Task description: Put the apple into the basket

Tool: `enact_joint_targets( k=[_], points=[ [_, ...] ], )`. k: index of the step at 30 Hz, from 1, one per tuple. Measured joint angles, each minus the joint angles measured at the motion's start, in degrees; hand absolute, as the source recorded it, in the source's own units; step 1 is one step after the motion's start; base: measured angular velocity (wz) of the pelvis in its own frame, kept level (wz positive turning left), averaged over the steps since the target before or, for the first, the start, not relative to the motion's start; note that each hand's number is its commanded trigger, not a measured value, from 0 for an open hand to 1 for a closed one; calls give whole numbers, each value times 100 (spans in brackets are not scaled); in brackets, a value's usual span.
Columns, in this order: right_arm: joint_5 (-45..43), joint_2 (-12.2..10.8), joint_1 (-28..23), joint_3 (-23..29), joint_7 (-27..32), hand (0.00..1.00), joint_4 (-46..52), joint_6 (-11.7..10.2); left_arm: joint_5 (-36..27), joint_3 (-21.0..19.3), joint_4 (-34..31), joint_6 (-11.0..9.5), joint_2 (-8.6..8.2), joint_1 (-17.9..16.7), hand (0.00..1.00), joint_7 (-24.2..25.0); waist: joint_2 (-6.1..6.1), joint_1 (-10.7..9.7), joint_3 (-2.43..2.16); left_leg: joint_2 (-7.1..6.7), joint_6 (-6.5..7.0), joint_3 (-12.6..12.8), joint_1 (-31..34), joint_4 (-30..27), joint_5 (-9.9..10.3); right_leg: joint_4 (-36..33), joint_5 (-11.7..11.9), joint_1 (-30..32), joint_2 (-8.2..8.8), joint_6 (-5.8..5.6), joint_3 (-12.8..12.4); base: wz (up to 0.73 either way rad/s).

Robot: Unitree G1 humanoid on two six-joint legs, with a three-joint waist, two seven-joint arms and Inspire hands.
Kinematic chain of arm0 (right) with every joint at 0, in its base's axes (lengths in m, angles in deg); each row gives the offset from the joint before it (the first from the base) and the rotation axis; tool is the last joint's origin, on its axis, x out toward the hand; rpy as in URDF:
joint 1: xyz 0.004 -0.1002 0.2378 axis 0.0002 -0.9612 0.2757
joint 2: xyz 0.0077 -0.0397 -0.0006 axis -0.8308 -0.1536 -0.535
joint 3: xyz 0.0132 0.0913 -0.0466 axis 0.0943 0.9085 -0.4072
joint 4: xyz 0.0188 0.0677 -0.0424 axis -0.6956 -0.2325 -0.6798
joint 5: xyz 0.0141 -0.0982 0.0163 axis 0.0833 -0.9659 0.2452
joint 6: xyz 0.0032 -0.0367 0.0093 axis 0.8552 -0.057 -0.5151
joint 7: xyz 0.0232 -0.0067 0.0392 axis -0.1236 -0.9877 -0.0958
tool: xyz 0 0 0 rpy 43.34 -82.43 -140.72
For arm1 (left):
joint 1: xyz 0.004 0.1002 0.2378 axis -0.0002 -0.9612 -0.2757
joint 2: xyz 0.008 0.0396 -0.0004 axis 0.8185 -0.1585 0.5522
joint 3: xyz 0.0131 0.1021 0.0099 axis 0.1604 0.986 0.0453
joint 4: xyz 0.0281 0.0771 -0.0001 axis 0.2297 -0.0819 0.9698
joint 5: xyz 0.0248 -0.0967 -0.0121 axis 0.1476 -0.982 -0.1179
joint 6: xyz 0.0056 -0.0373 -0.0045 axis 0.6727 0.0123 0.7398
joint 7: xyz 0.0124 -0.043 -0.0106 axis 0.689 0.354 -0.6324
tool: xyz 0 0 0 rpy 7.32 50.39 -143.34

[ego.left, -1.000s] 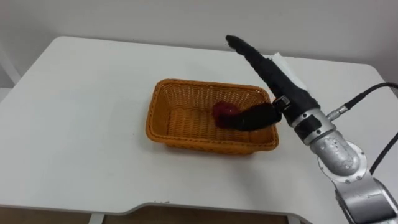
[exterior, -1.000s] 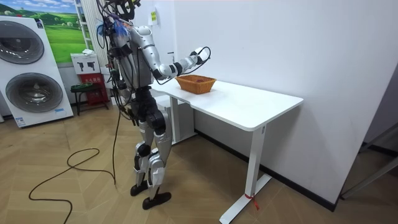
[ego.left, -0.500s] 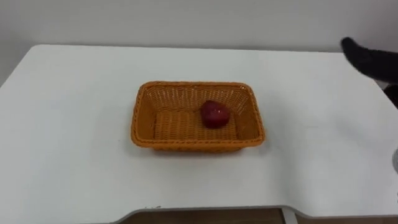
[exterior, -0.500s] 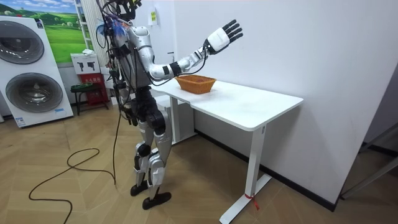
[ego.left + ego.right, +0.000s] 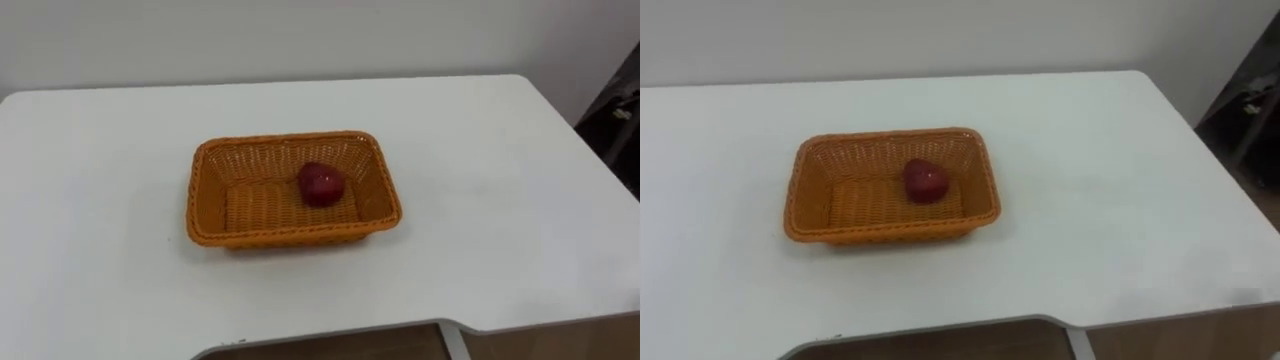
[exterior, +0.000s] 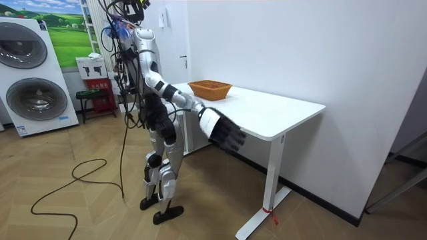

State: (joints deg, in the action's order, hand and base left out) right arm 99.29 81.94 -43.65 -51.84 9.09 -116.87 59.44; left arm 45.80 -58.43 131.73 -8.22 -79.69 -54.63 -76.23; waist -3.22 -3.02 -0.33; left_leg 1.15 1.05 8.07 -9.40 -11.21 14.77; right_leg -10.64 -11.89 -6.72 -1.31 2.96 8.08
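Down from its raised pose of half a second ago, the right hand (image 6: pixel 225 133) now hangs higher than the table top, in front of the edge of the white table (image 5: pixel 480 210) as the room view sees it, on the room view's right of the basket. Its fingers are stretched out and spread, and it holds nothing. The red apple (image 5: pixel 321 184) lies inside the basket, on the woven floor close to the far wall and a little right of the basket's middle, as it lay half a second ago. The shift of the whole scene in the eye views is the camera's own. The basket is an orange wicker rectangle that stands flat on the table, its long sides running across the robot's view. In the room view the robot stands upright at the end of the table where the basket is.
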Motion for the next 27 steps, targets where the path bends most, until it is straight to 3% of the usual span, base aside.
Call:
enact_joint_targets(
  k=[8, 12, 20, 27],
  points=[
    [648, -600, -157, -218, -238, 0, -2028, 170, 17, 0, -143, 84, -74, -32, 0, -5, 121, 4, -9, -2, 0, -21, 14, 8, 0, -2, -2, 34, -3, -1, -17, 0],
    [880, -680, -176, -371, -754, 0, -2458, 394, 7, 0, -137, 91, -77, 16, 0, 17, 134, 5, -7, -6, 0, -5, -19, 25, 0, -18, -5, 40, 2, -5, -34, -3],
    [788, -705, -250, -1674, -2881, 0, -2982, 793, 49, -107, -111, 213, -201, -1, 0, 134, 137, 184, 6, -8, 1, -28, -27, 28, 0, 2, -2, 21, 7, -11, -10, 1],
    [127, -765, -1, -2480, -4195, 0, -3024, 855, 71, 191, 299, 292, -221, 185, 0, 374, 173, 222, 28, -10, 0, -74, -10, -16, 1, 74, 2, -42, 11, -14, 46, 4]
  ],
)
